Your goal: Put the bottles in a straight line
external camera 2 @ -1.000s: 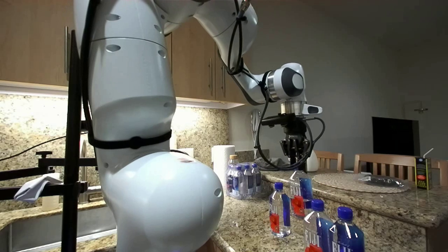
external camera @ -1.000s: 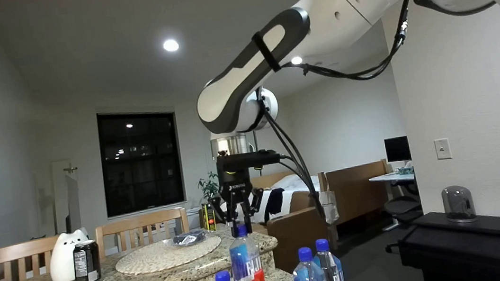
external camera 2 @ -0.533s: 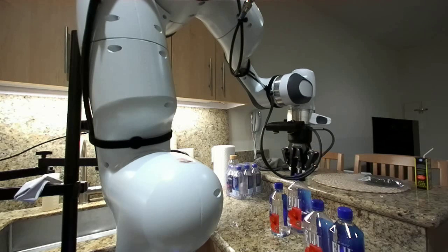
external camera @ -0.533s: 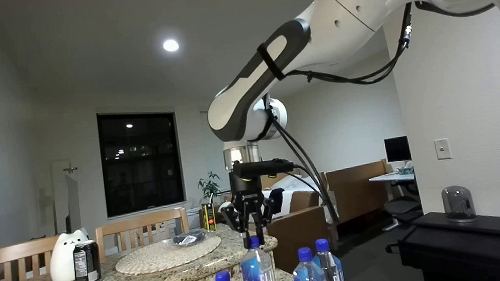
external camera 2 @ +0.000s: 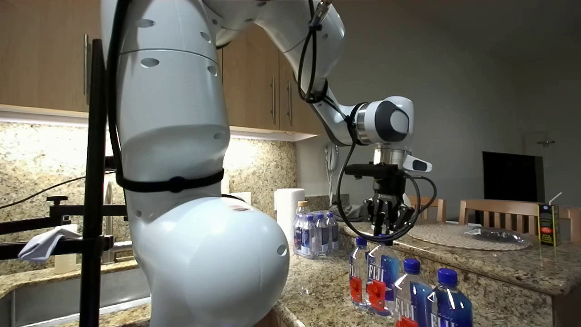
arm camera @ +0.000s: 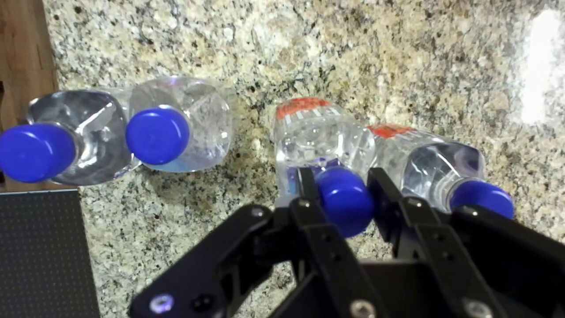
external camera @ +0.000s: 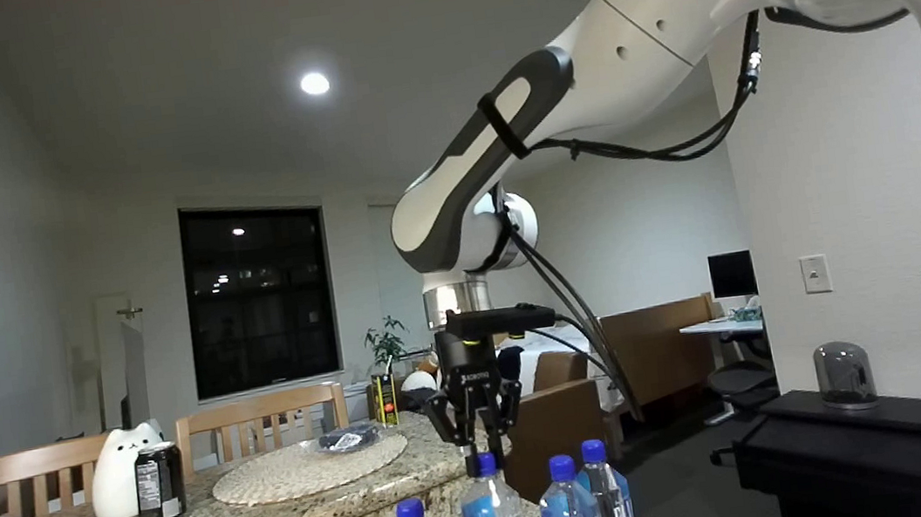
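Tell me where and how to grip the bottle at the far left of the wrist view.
Probably best by its blue cap, from straight above: the bottle stands upright, the cap is narrower than the rest, and a neighbouring bottle close on one side would likely crowd a side grip.

A home kitchen — sink [external camera 2: 50, 295], cabinets [external camera 2: 251, 81], paper towels [external camera 2: 290, 213] — apparently with a bed [external camera: 656, 349] beyond.

FIJI — white capitals on blue-capped bottles [external camera 2: 381, 274], along the bottom of the frame in both exterior views; ROBOTIQ — small white lettering on the gripper [external camera: 485, 456], below centre in an exterior view; print on the black can [external camera: 160, 484], lower left, illegible.
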Controlling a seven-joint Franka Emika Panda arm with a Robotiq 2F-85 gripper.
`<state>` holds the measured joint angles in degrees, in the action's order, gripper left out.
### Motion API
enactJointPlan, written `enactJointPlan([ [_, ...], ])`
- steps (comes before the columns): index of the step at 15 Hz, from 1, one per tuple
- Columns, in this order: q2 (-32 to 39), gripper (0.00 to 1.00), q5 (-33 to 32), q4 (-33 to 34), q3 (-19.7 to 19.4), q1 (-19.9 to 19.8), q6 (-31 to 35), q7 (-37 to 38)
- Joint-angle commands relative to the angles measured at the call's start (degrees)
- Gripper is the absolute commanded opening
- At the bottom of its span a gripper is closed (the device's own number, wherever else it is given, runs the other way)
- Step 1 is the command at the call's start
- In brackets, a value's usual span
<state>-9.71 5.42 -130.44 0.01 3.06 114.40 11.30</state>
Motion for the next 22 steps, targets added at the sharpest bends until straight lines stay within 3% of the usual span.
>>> enactJointPlan([
  [1,-1.3,0.14,-0.2,-1.5,0.2,-1.0,-1.5,-3.1],
  [12,-3.6,0.14,-6.4,-6.4,1.0,-1.9,2.7,0.8],
  [22,-3.9,0.14,-5.8,-9.0,2.0,-1.5,6.7,0.9],
])
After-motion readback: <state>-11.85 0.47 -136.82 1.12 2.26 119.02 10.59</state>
